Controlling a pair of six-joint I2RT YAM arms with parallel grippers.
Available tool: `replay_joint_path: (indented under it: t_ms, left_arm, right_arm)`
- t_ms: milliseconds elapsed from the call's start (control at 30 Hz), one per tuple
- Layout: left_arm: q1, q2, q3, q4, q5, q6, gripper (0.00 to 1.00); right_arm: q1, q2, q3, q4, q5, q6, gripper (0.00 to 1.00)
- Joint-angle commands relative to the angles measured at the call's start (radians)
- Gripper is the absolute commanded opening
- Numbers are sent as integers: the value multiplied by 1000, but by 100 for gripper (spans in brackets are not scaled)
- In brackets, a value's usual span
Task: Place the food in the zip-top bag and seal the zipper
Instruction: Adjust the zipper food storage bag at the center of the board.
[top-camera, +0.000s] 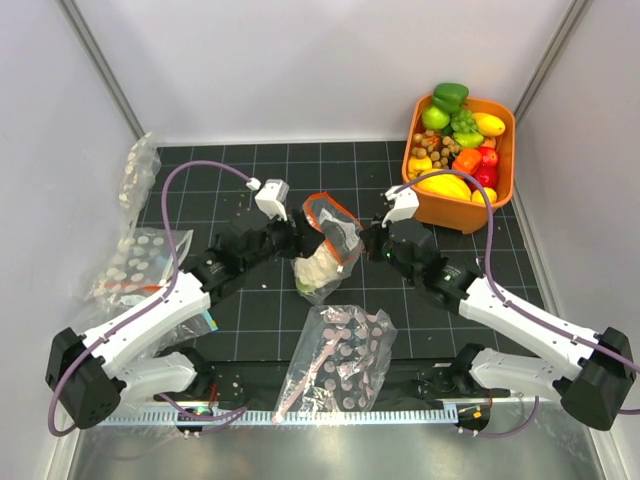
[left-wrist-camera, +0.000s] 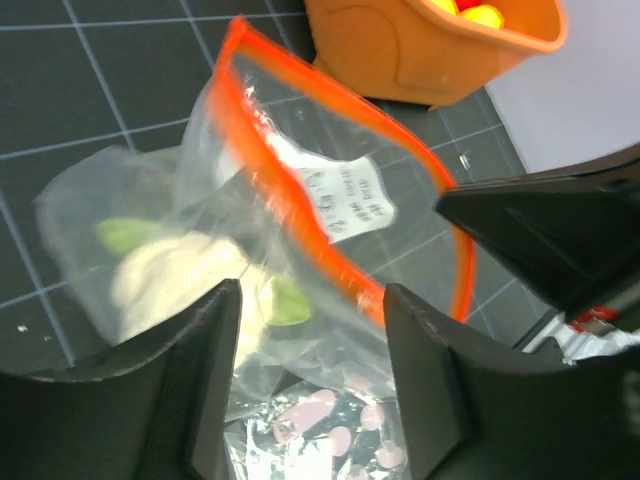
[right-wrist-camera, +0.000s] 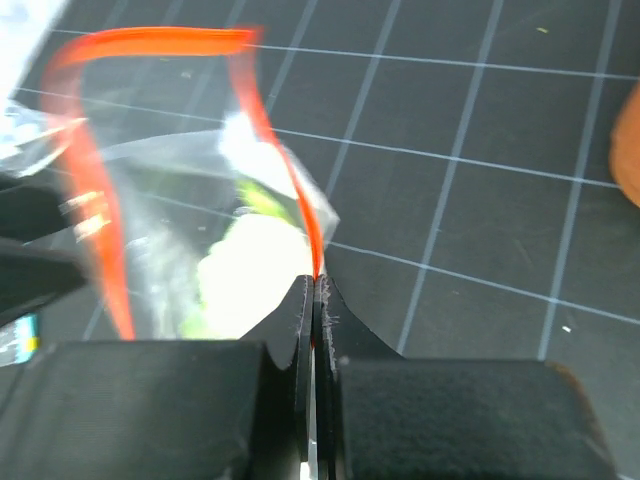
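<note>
The zip-top bag (top-camera: 328, 243) stands on the mat in the middle, its mouth held open. The orange-red zipper (top-camera: 322, 203) forms a loop. The white cauliflower (top-camera: 314, 270) lies inside the bag and also shows in the left wrist view (left-wrist-camera: 180, 285) and the right wrist view (right-wrist-camera: 250, 275). My right gripper (right-wrist-camera: 315, 290) is shut on the zipper (right-wrist-camera: 275, 130) at the mouth's right side. My left gripper (left-wrist-camera: 310, 375) is open, its fingers (left-wrist-camera: 205, 390) either side of the bag's wall (left-wrist-camera: 300, 250), not pinching it. A green bell pepper (top-camera: 450, 95) lies in the basket.
An orange basket (top-camera: 500, 125) of toy produce stands at the back right, close to the right arm. A pink-dotted bag (top-camera: 340, 360) lies just in front of the zip-top bag. White-dotted bags (top-camera: 135, 262) lie at the left edge.
</note>
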Motion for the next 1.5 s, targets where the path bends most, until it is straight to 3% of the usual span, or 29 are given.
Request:
replay_joint_path:
  t_ms: [0,100,400,533,767,1000,1133,1333,1400,1467]
  left_arm:
    - [3,15,51,-32,-58,22,66]
    - [-12,29,73,-70,-134,27,75]
    - [-101,26,139,-144,-305,73,80]
    - [-121,70,276,-228,-360,78,84]
    - [-166,287,511,-437,-538,56,81]
    - [-250,455,688,-629,-791,88,70]
    - [-267,495,703,-658,-840,91,61]
    - [-295,574,772,-756,-903,93,37]
    - [-295,577,769,-764,-909,94,22]
    - [-295,571,749,-764,-914,95,18]
  right_arm:
    - [0,-49,2,103,-68,3,1]
    - [0,-50,7,103,-92,3,1]
    - [60,-27,39,87,-87,-36,1]
    - [86,-15,48,81,-50,-48,1]
    - [104,-16,48,75,-11,-53,1]
    - [107,-24,45,70,16,-50,1]
    - [107,-24,45,70,21,-49,1]
    - [107,-18,44,66,38,-43,1]
    - [107,-13,45,67,41,-43,1]
    - [109,-6,48,64,42,-45,1]
